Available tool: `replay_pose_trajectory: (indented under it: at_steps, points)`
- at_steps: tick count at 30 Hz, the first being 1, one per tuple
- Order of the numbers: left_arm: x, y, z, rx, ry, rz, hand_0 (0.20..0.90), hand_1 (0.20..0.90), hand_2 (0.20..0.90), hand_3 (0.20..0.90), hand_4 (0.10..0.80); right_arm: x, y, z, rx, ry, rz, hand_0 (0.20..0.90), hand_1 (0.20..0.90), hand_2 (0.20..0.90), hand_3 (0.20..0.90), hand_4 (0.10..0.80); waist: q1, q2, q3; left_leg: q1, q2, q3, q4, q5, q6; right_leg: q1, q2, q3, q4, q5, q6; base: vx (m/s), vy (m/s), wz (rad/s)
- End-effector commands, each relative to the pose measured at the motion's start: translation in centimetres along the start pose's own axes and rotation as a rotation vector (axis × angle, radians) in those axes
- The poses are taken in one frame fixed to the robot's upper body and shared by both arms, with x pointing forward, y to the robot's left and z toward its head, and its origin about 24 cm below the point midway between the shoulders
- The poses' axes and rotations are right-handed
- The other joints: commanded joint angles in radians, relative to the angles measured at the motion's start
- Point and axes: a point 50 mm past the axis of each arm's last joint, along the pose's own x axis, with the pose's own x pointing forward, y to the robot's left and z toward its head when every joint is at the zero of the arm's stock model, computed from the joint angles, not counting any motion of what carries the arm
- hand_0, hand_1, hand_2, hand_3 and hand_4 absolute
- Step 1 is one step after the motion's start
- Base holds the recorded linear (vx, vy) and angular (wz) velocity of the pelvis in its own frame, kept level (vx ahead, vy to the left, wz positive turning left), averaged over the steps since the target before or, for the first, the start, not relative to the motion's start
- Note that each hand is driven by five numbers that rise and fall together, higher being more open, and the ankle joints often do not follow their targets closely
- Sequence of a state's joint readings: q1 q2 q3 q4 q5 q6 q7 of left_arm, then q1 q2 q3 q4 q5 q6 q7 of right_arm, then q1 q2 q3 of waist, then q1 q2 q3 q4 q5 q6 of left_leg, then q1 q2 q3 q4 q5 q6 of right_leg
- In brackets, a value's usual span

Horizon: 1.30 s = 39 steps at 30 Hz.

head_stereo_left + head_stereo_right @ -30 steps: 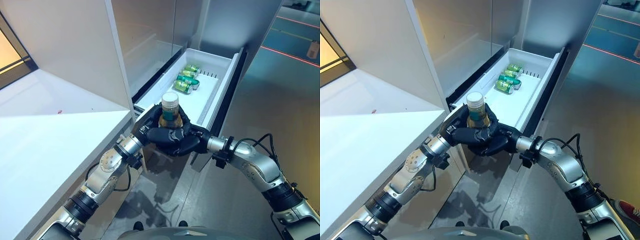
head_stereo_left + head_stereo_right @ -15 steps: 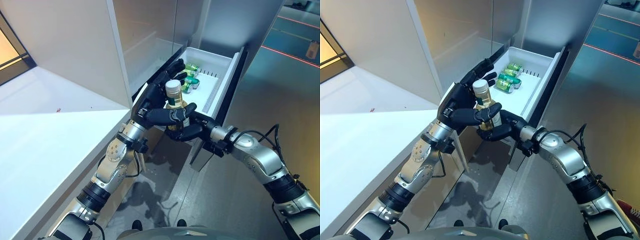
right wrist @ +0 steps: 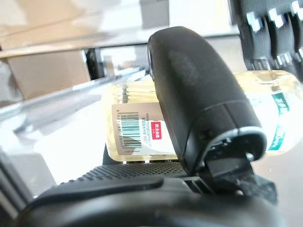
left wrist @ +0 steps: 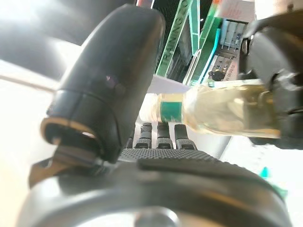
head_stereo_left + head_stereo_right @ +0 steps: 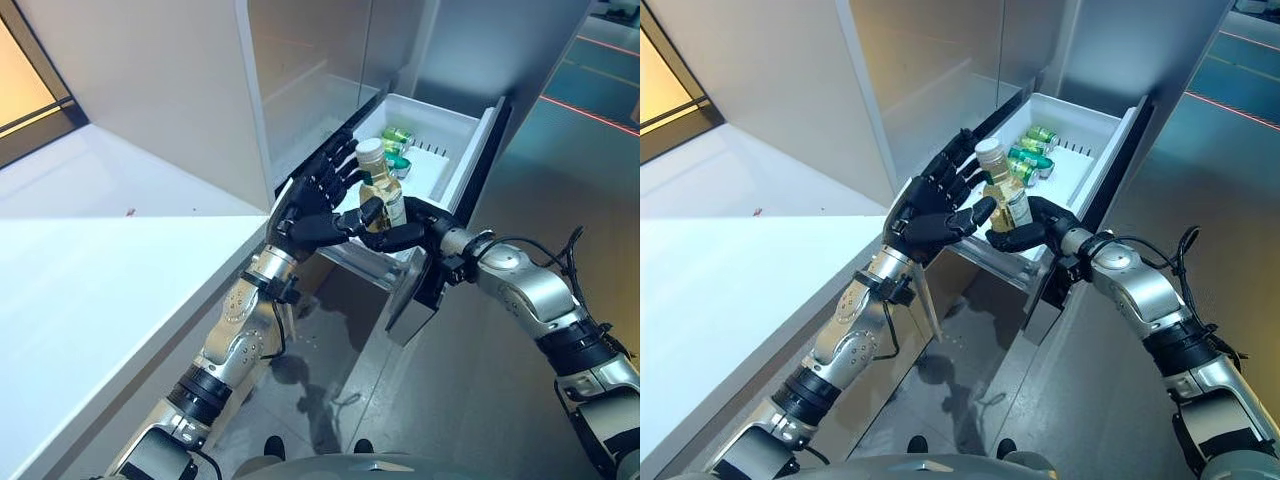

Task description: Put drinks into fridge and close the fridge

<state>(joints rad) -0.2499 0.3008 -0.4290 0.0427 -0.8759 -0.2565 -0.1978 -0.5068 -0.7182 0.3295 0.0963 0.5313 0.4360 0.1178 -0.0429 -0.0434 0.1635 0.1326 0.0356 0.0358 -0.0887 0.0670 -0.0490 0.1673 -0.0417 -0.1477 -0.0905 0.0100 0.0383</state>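
A bottle of pale yellow drink with a white cap stands upright in my right hand, just above the near end of the open white fridge drawer. The right hand's fingers and thumb are curled round the bottle. My left hand is open with straight fingers right beside the bottle, on the side toward the counter. Its thumb points at the bottle. Green cans lie on their sides at the drawer's far end.
A white counter lies to the left, with a tall pale cabinet wall behind it. The drawer's dark front panel sticks out over the grey floor on the right.
My left hand has let go of the bottle and opened. My right hand has carried the bottle level and further over the drawer. The camera has shifted a little.
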Motion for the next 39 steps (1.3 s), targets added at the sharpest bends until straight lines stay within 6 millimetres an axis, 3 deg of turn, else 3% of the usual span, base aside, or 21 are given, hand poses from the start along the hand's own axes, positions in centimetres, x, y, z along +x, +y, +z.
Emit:
replay_pose_trajectory:
  at_steps: [1,7,9,13,19,27,33,39]
  points:
    - [0.3,-1.5,-0.4,-0.101,-0.003,-0.127,0.9,0.9,0.9,0.9,0.8,-2.9,-5.6,13.9,-0.014,-0.56,-0.218,0.3,0.3,0.3,0.2,0.1,0.039,-0.042,-0.075,0.011,-0.088,0.043,0.067,-0.15,0.079,-0.049,0.047,-0.018,0.143,-0.093,-0.003,0.028,-0.009,0.13]
    - [-3.4,-0.7,-4.5,-0.187,0.24,-0.112,0.9,0.9,0.9,0.9,0.8,-3.8,-9.2,14.9,0.026,-0.56,-0.344,0.3,0.3,0.3,0.2,0.1,0.083,-0.05,-0.069,0.003,-0.09,0.015,0.077,-0.148,0.075,-0.041,0.04,-0.057,0.16,-0.11,-0.011,0.052,-0.009,0.18]
    - [-5.5,0.1,-6.0,-0.197,0.332,-0.089,0.9,0.9,0.9,0.9,0.8,-4.1,-10.7,15.0,0.043,-0.548,-0.389,0.3,0.3,0.3,0.2,0.1,0.106,-0.051,-0.069,0.0,-0.091,0.001,0.079,-0.145,0.072,-0.038,0.038,-0.076,0.165,-0.117,-0.016,0.078,-0.011,0.26]
    - [-8.1,1.2,-7.3,-0.186,0.437,-0.059,0.9,0.9,0.9,0.9,0.8,-4.4,-12.5,15.0,0.059,-0.521,-0.446,0.3,0.3,0.3,0.2,0.1,0.132,-0.05,-0.064,-0.012,-0.091,-0.015,0.086,-0.141,0.069,-0.039,0.034,-0.1,0.176,-0.128,-0.021,0.057,-0.005,0.2]
    - [-11.5,2.7,-8.8,-0.122,0.592,-0.003,0.9,0.9,0.9,0.9,0.8,-4.6,-15.1,13.2,0.061,-0.401,-0.554,0.3,0.3,0.3,0.2,0.1,0.175,-0.045,-0.049,-0.029,-0.094,-0.045,0.096,-0.135,0.066,-0.04,0.024,-0.137,0.197,-0.144,-0.027,0.073,-0.006,0.23]
    - [-15.1,5.0,-9.8,0.002,0.772,0.064,0.9,0.9,0.9,0.9,0.8,-5.0,-18.0,9.7,-0.017,-0.139,-0.678,0.3,0.3,0.3,0.2,0.1,0.214,-0.033,-0.01,-0.065,-0.093,-0.076,0.111,-0.122,0.061,-0.064,0.012,-0.162,0.215,-0.146,-0.03,0.058,-0.007,0.21]
    - [-16.0,7.5,-9.1,0.122,0.817,0.148,0.9,0.9,0.9,0.9,0.8,-6.6,-20.4,7.8,-0.068,0.04,-0.78,0.3,0.3,0.3,0.2,0.1,0.24,-0.024,0.063,-0.131,-0.091,-0.097,0.126,-0.106,0.062,-0.121,0.014,-0.162,0.228,-0.137,-0.034,-0.053,-0.035,0.14]
    - [-16.9,9.7,-8.1,0.192,0.825,0.276,0.9,0.9,0.9,0.9,0.8,-8.0,-21.5,6.4,-0.05,0.122,-0.837,0.3,0.3,0.3,0.2,0.1,0.248,-0.025,0.127,-0.171,-0.086,-0.106,0.124,-0.093,0.063,-0.163,0.022,-0.158,0.228,-0.121,-0.034,-0.077,-0.055,0.09]
